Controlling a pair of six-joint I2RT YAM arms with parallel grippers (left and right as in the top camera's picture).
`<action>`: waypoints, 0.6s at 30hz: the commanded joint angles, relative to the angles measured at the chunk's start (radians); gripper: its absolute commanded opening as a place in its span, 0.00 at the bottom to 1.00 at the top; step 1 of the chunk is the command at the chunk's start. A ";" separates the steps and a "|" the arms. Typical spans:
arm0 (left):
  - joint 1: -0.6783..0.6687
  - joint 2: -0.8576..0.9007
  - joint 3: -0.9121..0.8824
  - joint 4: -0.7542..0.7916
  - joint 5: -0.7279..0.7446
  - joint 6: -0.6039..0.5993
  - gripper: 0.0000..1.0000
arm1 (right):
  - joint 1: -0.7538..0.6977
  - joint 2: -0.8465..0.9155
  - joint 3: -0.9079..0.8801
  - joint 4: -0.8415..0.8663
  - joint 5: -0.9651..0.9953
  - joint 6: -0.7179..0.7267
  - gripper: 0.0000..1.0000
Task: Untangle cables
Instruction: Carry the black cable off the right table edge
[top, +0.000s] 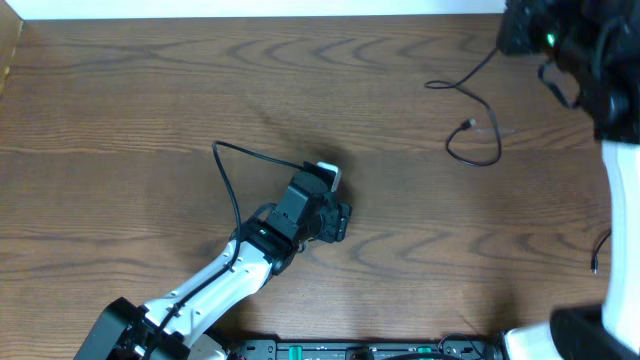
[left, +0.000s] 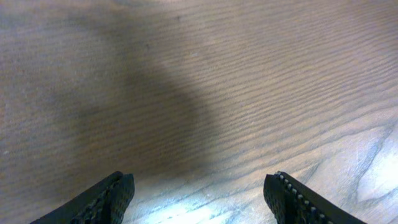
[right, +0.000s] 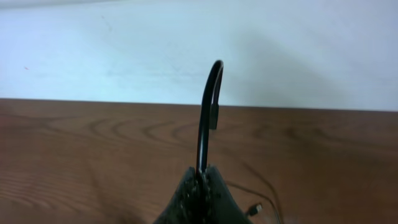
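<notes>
- Right arm (top: 625, 200): closest to the overhead camera. Its white link fills the right edge of the frame, and its dark upper part sits in the upper right corner.
- Table (top: 120, 100): brown wood-grain surface covering almost the whole overhead frame. A pale wall (top: 250, 8) borders it along the top edge.
- Left arm (top: 225, 275): white link extending from the lower left corner toward frame centre and ending in a black wrist. A black arm wire (top: 232, 175) loops out to the upper left of the wrist.
- Left gripper (left: 199, 193): released. In the left wrist view the two ribbed black fingers (left: 115, 194) stand well apart at the lower edge, with bare wood and shadow between them.
- Right gripper (right: 202, 190): clenched on the black cable (right: 207, 118). In the right wrist view the jaws meet at lower centre. The cable rises from between them, arches to the right and ends in a thicker section.
- Black cable, overhead view: upper right of the frame, well apart from the left gripper. It runs from the right gripper down-left to a small kink, then curves into an open loop lying on the table. A small plug end (top: 470, 123) lies beside the loop.
- Short cord (top: 598, 255): black, at the right edge just beside the white link. Whether it is a task cable or an arm wire cannot be told.
</notes>
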 joint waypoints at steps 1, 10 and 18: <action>0.000 -0.003 -0.001 -0.021 0.009 0.009 0.73 | -0.042 0.071 0.147 -0.029 -0.015 -0.022 0.01; 0.000 -0.003 -0.001 -0.023 0.009 0.009 0.73 | -0.213 0.213 0.214 -0.095 -0.008 -0.026 0.01; 0.000 -0.003 -0.001 -0.010 0.009 0.009 0.73 | -0.424 0.386 0.214 -0.030 0.094 -0.030 0.01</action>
